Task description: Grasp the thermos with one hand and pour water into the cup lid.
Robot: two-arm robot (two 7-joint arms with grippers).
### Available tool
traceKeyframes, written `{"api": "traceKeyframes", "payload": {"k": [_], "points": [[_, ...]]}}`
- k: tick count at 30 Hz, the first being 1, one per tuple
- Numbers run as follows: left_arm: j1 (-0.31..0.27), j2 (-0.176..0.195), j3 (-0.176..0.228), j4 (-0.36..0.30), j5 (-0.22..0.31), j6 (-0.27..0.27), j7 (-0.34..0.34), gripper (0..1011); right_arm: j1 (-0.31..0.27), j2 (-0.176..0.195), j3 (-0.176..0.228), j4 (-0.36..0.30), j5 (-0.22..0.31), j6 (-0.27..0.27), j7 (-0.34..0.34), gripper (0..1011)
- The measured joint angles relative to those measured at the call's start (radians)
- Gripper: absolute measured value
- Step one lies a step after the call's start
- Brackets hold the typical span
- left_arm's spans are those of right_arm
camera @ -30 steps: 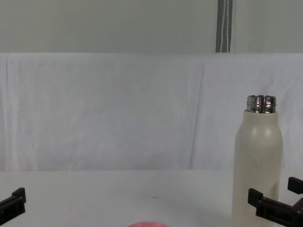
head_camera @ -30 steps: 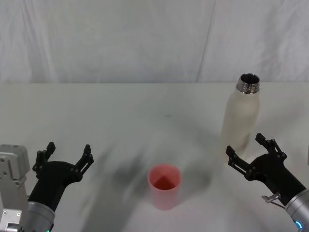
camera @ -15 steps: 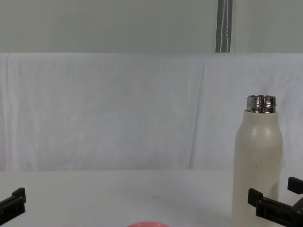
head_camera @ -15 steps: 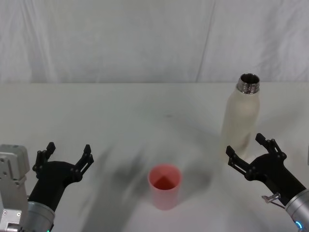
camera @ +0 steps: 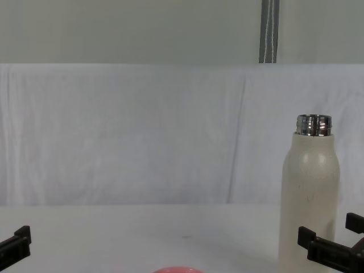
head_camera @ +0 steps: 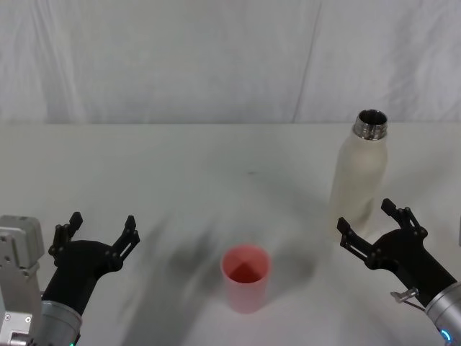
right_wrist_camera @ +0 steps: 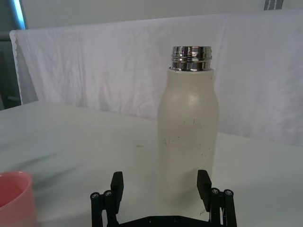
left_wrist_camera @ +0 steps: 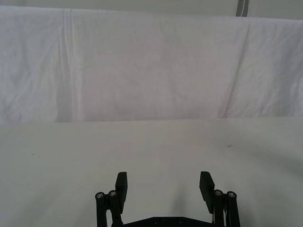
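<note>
I am holding my right gripper low over the white counter, just in front of the thermos, with its fingers spread wide and gripping nothing. In the right wrist view the cream-white bottle is standing upright and right of centre in the gap between the two fingers, partly behind the right one, still apart from both; I judge I am lining up this way so a push forward and to the right would bring the fingers around its lower body. Its shiny threaded steel neck is uncapped and facing up, ready for pouring.

The pink cup lid is sitting mouth-up on the counter near my front edge, between my two arms and to the left of the thermos, well apart from it. That gap looks useful: it should leave room to lift and tilt the bottle over the cup.

My left gripper is waiting low at the left side, fingers also wide open and empty, well apart from the cup lid. No water is being poured yet.
</note>
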Motion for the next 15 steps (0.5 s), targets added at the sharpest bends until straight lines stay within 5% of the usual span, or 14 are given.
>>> {"api": "traceKeyframes", "payload": {"k": [15], "points": [[0.0,0.0,0.0,0.0,0.0,0.0,0.0,1001,0.0,0.0,0.0,0.0,0.0,0.0,0.0,1003]]}}
